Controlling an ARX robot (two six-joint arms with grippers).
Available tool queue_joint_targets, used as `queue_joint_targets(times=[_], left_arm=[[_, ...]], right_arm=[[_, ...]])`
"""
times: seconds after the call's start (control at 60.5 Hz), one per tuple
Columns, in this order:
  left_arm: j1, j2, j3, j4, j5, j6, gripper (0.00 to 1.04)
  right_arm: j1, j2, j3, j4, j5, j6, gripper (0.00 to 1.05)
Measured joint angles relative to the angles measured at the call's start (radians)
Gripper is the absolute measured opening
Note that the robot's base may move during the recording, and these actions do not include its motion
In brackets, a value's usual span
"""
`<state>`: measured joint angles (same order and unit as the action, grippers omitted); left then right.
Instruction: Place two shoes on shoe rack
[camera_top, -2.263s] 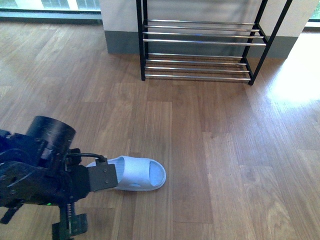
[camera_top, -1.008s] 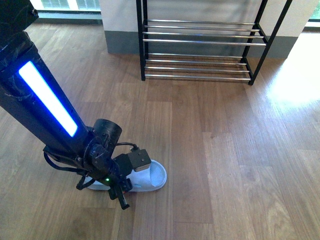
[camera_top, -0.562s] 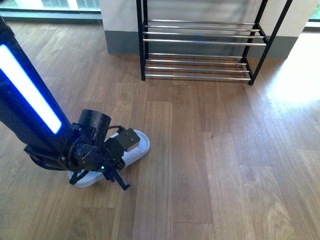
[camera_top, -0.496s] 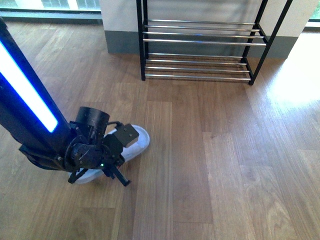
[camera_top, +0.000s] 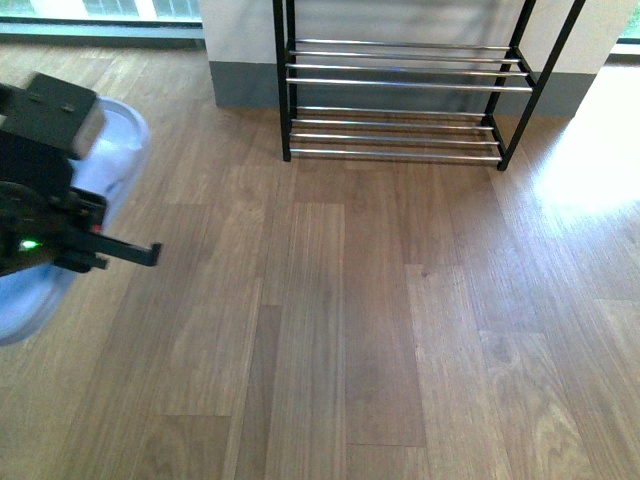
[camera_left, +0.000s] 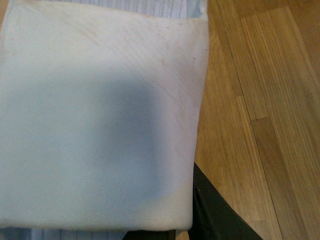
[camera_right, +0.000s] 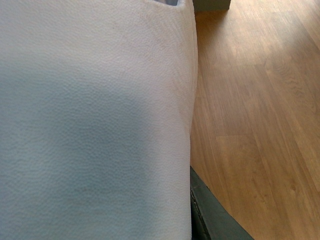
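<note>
The left gripper is clamped on a pale blue slide, held off the floor at far left, with the slide's long axis pointing roughly away from the robot. The shoe rack, thin chrome bars between black frames, stands well ahead and to the right; the slide's strap is matte, pebbled rubber

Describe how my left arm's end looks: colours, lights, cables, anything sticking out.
In the front view the left gripper is black and blurred. A dark grey box sits on it, a green light glows on its body, and one of its thin black fingers juts out, square-tipped. No cables or markings show. The left wrist view adds only a black edge beside the pale blue slide.
</note>
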<state>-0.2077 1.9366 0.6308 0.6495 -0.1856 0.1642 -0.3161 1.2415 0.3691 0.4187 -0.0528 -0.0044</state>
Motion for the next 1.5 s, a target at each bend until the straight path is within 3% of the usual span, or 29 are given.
queue_joint_targets(times=[0.165,0.33,0.562,1.503], left_arm=[[0.005,-0.421,-0.208,-0.130,-0.045,-0.036,0.02],[0.066,-0.921,-0.357,-0.391,-0.050,-0.078,0.02],[0.037,-1.288,-0.448,-0.628,-0.123,-0.098,0.02],[0.011,-1.379,-0.463,-0.663,-0.129,-0.114,0.02]], right_arm=[[0.000,0.000,0.000,0.000,0.000,0.000,0.02],[0.000,0.000,0.000,0.000,0.000,0.000,0.02],[0.000,0.000,0.000,0.000,0.000,0.000,0.02],[0.000,0.000,0.000,0.000,0.000,0.000,0.02]])
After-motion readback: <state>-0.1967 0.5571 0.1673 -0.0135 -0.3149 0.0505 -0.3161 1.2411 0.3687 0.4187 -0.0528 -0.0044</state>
